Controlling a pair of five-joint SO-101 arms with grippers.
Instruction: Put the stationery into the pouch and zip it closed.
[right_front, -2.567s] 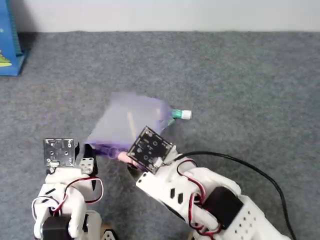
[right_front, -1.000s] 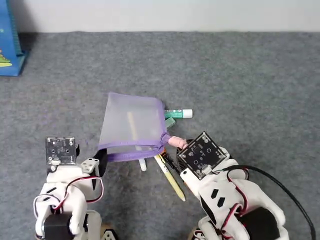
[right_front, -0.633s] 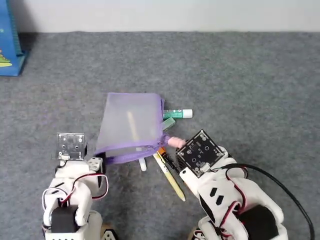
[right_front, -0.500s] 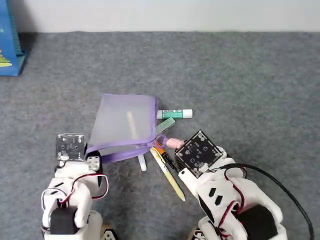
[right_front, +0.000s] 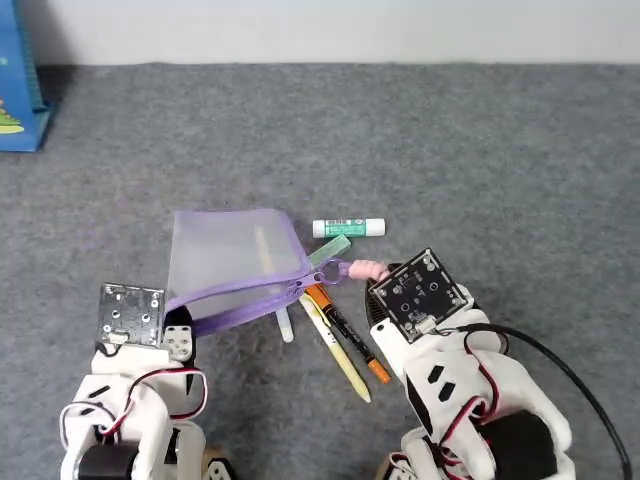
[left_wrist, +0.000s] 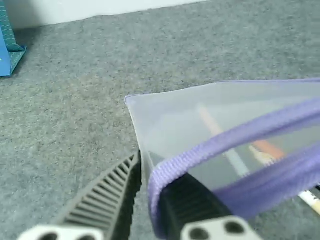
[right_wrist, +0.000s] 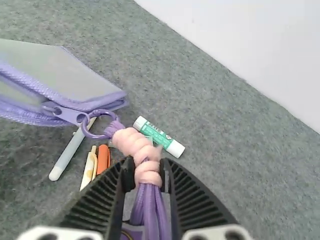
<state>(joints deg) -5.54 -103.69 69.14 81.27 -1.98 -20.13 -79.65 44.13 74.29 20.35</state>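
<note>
Purple mesh, limp and see-through: the pouch (right_front: 235, 262) hangs above the grey surface (right_front: 480, 160), stretched between two arms. The left gripper (left_wrist: 145, 170) has its jaws clamped on the pouch's near corner. The right gripper (right_wrist: 146, 170) has its jaws closed on the pink-knotted zip cord (right_wrist: 137, 145) at the other end. One pale stick shows through the fabric. A glue stick (right_front: 348, 228), an orange pen (right_front: 345, 335), a yellow pencil (right_front: 340, 362), a white pen (right_front: 285, 325) and a green piece (right_front: 330, 250) lie on the surface just beside the zip end.

The pouch looks light and floppy and would likely sag shut unless kept taut, so its corner seam and the cord are probably the surest holds. The pens look stiff, light and liable to roll, and are best pinched at mid-shaft.
</note>
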